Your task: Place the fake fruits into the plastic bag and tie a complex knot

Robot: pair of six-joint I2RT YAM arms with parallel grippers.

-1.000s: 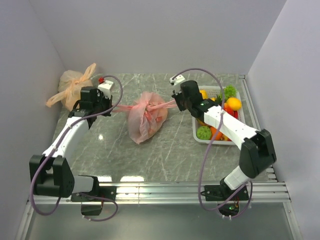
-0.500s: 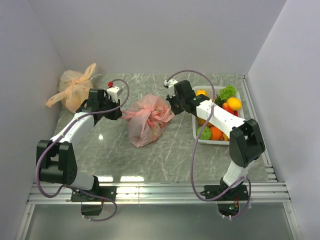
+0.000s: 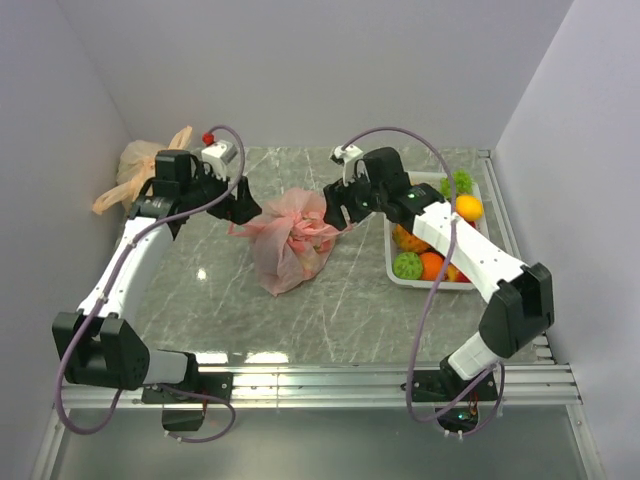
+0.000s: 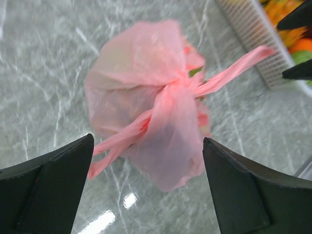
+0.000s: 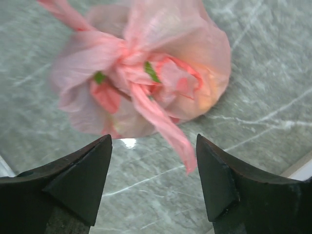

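Observation:
The pink plastic bag [image 3: 290, 240] lies on the marble table, its handle loops tied in a knot [image 5: 127, 57] on top. Fake fruits show faintly through it, with green bits [image 5: 150, 72] at the knot. More fake fruits [image 3: 432, 265] sit in the white basket [image 3: 440, 285]. My left gripper [image 3: 245, 205] hovers open at the bag's left; a loose handle end [image 4: 117, 145] dangles between its fingers, untouched. My right gripper [image 3: 335, 212] is open at the bag's right, with the other handle end [image 5: 168, 129] hanging free between its fingers [image 5: 83, 180].
A pale orange knotted bag [image 3: 140, 172] sits in the back left corner. The basket stands along the right side, near the table's metal edge rail [image 3: 510, 225]. White walls close in the back and both sides.
Both grippers were shut on the handle ends, pulling them apart. They have moved in toward the bag and opened, dropping the ends. The bag has gone slack and rounder.

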